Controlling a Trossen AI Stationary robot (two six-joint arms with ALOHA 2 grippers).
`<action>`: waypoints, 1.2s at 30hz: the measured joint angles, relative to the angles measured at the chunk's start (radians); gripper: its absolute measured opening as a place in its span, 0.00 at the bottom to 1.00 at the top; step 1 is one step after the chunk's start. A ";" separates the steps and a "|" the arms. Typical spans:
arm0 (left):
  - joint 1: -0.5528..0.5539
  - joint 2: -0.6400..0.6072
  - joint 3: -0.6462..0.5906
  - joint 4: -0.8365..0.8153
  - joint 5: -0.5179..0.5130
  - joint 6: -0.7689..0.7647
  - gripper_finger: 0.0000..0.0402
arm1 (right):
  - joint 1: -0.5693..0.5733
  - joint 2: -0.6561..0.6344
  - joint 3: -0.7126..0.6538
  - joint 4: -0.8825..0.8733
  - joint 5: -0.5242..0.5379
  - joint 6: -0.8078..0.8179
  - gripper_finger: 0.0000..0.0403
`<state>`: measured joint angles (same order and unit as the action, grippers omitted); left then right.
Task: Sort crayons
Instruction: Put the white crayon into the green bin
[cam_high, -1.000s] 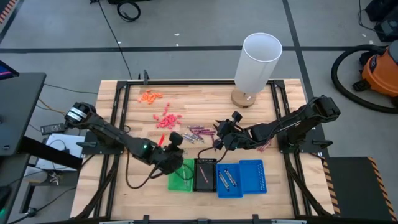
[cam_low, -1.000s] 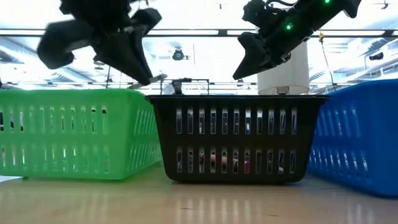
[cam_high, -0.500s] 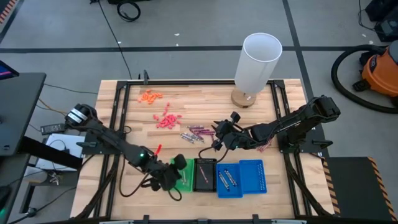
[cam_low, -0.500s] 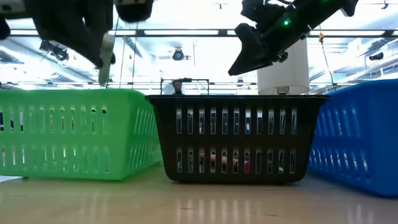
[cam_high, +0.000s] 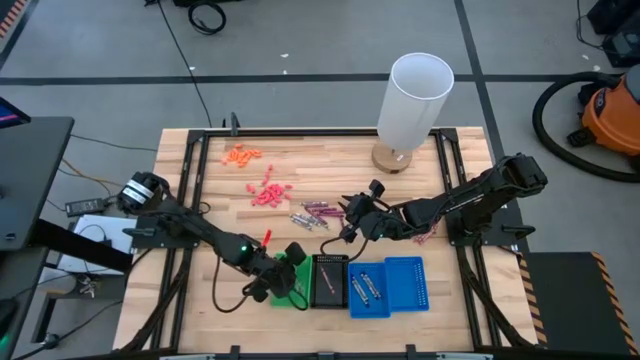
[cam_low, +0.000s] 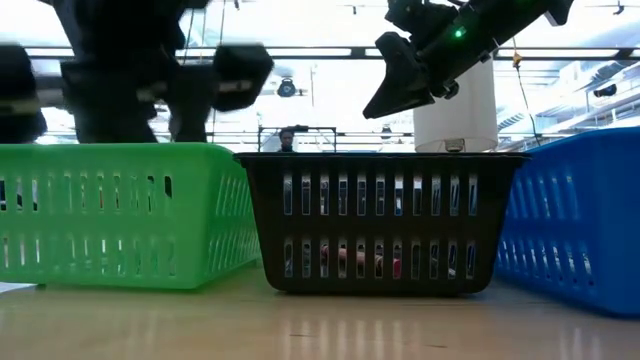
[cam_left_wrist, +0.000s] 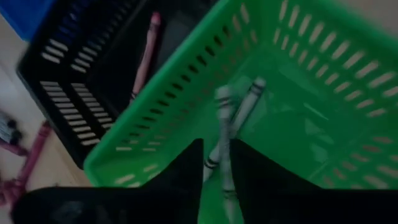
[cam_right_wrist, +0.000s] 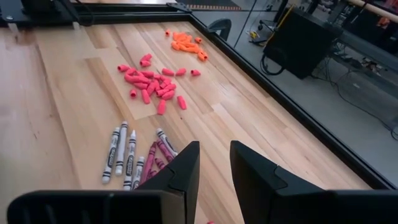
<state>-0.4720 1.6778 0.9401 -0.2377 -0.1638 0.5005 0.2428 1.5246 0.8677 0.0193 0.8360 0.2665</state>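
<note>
My left gripper (cam_high: 286, 270) hangs over the green tray (cam_high: 288, 297), down at its rim in the low view (cam_low: 170, 95). It is opening to release a grey crayon (cam_left_wrist: 222, 134). Another grey crayon (cam_left_wrist: 245, 106) lies on the green tray's floor (cam_left_wrist: 298, 124). Loose grey and maroon crayons (cam_high: 312, 213) lie on the table's middle. My right gripper (cam_high: 348, 222) is down at the table just right of them, slightly open and empty (cam_right_wrist: 214, 146), with the crayons ahead of it (cam_right_wrist: 134, 155). My left gripper has the grey crayon between its two fingers. The crayon runs along the fingers and sticks out past their tips over the tray floor. It is blurred, so whether the pads still touch it does not show.
A black tray (cam_high: 330, 280) holding a maroon crayon (cam_left_wrist: 144, 56) and two blue trays (cam_high: 368, 290) (cam_high: 405, 283) stand right of the green one. Coral-pink bits (cam_high: 268, 192) and orange bits (cam_high: 241, 154) lie at the far left. A white cylinder (cam_high: 415, 100) stands at the far edge.
My left gripper has carried the grey crayon from beside the loose crayons toward the table's near edge. It then swung over the green tray and came down to its rim. My right gripper has crept slightly toward the loose crayons.
</note>
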 joint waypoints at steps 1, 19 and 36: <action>0.001 0.006 0.000 -0.001 -0.001 0.001 0.25 | 0.000 0.000 0.000 0.000 0.000 0.000 0.24; 0.058 -0.163 0.003 -0.134 -0.222 0.057 0.33 | 0.000 0.000 0.000 0.003 -0.020 -0.001 0.24; 0.449 -0.163 0.002 -0.101 -0.044 -0.019 0.33 | 0.000 0.000 0.000 0.004 -0.013 -0.008 0.24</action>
<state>-0.0227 1.5148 0.9417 -0.3385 -0.2077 0.4819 0.2432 1.5246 0.8677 0.0231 0.8230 0.2588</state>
